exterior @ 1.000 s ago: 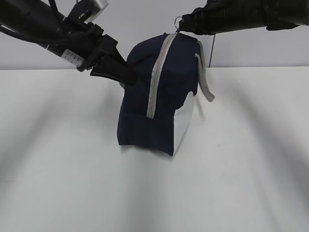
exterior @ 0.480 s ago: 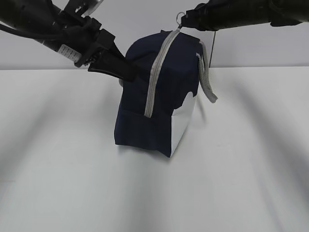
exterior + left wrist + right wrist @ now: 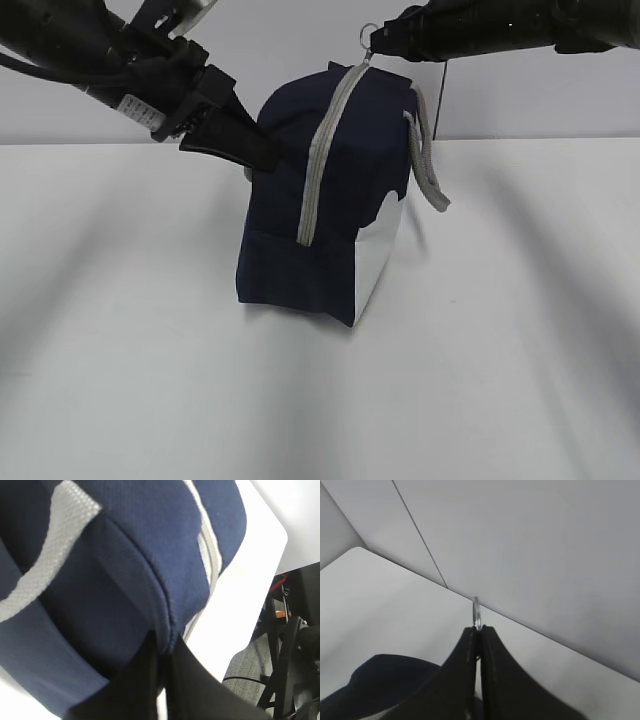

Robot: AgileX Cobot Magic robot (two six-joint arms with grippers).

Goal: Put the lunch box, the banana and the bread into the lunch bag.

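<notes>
Here, left claw (image 3: pixel 262 155) pinched on the lunch bag's (image 3: pixel 290 250) fabric, right claw (image 3: pixel 378 42) clamped on its ring pull (image 3: pixel 369 33).

Lunch bag (image 3: pixel 285 250) — navy, grey zipper (image 3: pixel 322 160), white lower panel.

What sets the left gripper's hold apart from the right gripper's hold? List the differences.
The left gripper pinches a fold of navy fabric on the lunch bag, while the right gripper pinches the metal ring pull. The left gripper grips the bag's upper side; the right gripper grips at the zipper's top end. Both are shut on the bag.
</notes>
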